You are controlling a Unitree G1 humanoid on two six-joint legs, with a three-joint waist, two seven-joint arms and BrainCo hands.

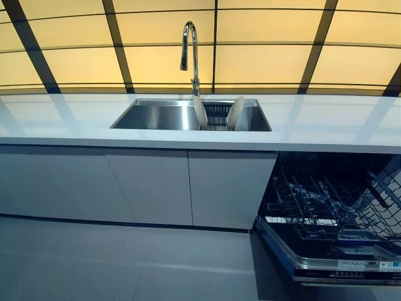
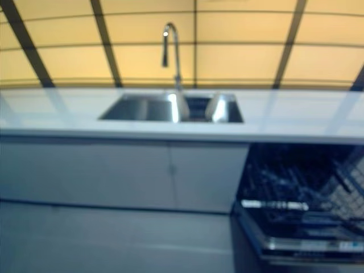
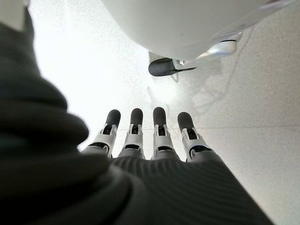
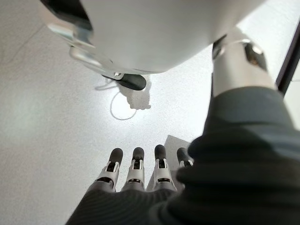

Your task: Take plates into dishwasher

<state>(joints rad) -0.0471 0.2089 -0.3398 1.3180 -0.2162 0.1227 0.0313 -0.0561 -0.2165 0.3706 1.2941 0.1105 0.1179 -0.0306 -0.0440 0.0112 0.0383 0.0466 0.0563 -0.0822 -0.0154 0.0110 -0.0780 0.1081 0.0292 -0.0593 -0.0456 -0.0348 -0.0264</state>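
Steel sink (image 1: 156, 116) sat in the white counter (image 1: 326, 122) w/ a tap (image 1: 190, 53) behind it. Two white plates (image 1: 200, 111) stood on edge in a dark rack (image 1: 217, 115) at the sink's right end, leaning apart. Dishwasher (image 1: 332, 213) under the counter at right was open, its wire basket (image 1: 326, 207) pulled out. Left hand (image 3: 140, 140) and right hand (image 4: 140, 173) hung over the floor (image 1: 125, 263), fingers straight, side by side, holding nothing.

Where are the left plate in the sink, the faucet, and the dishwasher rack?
left plate (image 1: 200, 112): left eye view, its face.
faucet (image 1: 193, 53): left eye view, upright neck.
dishwasher rack (image 1: 326, 207): left eye view, wire tines.
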